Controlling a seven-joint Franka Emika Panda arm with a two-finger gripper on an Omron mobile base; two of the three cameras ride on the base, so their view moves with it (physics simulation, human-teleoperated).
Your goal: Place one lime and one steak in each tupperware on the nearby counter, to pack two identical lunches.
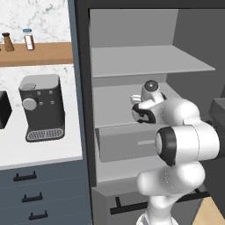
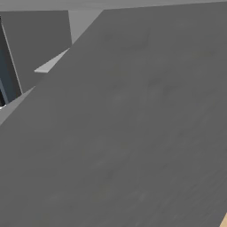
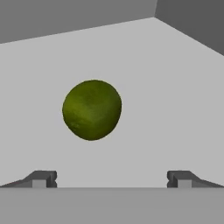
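A round yellow-green lime lies on a pale grey shelf, straight ahead of my gripper and slightly left of centre. The gripper is open, its two dark fingertips spread wide at either side with nothing between them. In the left base view my hand reaches into the middle shelf of an open grey cabinet. The white marbled counter runs to the left of that cabinet. The steak and the tupperware are out of view.
A dark coffee machine stands on the counter, above drawers with black bar handles. A wooden wall shelf carries two small bottles. A grey drawer sits below my hand. A large grey panel stands close before the right base camera.
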